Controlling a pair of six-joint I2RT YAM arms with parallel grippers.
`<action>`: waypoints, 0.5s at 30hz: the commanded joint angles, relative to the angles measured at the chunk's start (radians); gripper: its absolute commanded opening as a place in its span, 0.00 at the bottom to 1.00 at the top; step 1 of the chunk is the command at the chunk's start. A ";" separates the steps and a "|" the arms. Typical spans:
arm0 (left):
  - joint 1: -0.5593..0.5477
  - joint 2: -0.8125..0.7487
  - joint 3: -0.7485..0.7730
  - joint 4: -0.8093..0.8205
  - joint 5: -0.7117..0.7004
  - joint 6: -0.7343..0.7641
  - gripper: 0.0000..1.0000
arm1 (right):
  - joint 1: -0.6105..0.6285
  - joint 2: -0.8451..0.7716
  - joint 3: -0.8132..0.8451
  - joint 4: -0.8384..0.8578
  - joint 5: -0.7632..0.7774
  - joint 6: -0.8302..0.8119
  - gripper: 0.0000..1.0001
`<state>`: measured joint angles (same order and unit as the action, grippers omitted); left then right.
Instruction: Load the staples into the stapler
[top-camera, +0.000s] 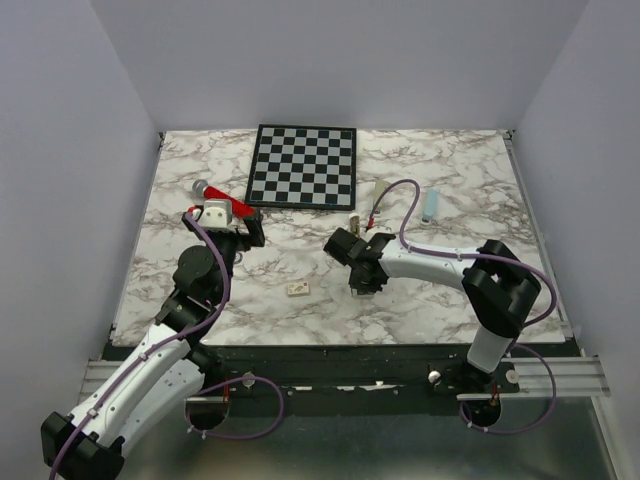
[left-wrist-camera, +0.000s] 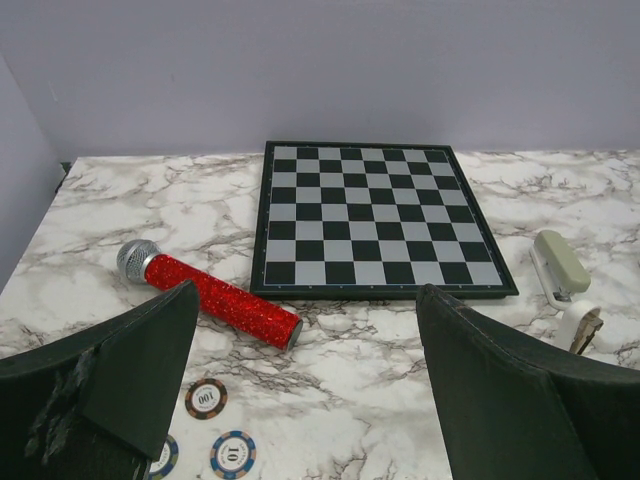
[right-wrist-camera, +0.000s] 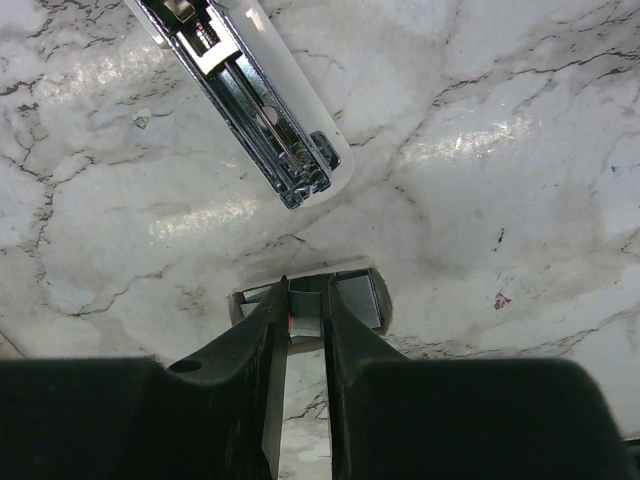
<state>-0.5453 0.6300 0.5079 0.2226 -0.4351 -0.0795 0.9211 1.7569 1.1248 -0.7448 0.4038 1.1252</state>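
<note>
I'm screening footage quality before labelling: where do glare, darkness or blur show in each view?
Right wrist: glare patches on the marble table, sheen on the stapler, right tool's fingers near-black. Left wrist: left tool's fingers soft, chessboard sharp. Top external: even light, faint shadows.

Your top view sits high above and behind the arm bases. It tilts down over the whole worktop, far enough back to take in the chessboard at the far edge. Your left wrist view rides well above the worktop and looks down across it at a slant toward the back wall. It shares the chessboard and the microphone with the top view. Your right wrist view points nearly straight down, very close to the marble, with the stapler across its upper part.
</note>
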 joint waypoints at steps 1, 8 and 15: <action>-0.002 -0.010 -0.014 0.003 -0.016 -0.003 0.97 | -0.007 0.021 0.021 0.009 0.043 0.001 0.24; -0.002 -0.012 -0.014 0.004 -0.019 -0.002 0.97 | -0.007 0.004 0.015 0.007 0.046 -0.025 0.15; -0.002 -0.006 -0.016 0.006 -0.025 0.003 0.97 | -0.007 -0.065 0.007 0.022 0.056 -0.129 0.11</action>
<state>-0.5453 0.6300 0.5079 0.2226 -0.4351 -0.0792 0.9211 1.7515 1.1248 -0.7414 0.4072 1.0588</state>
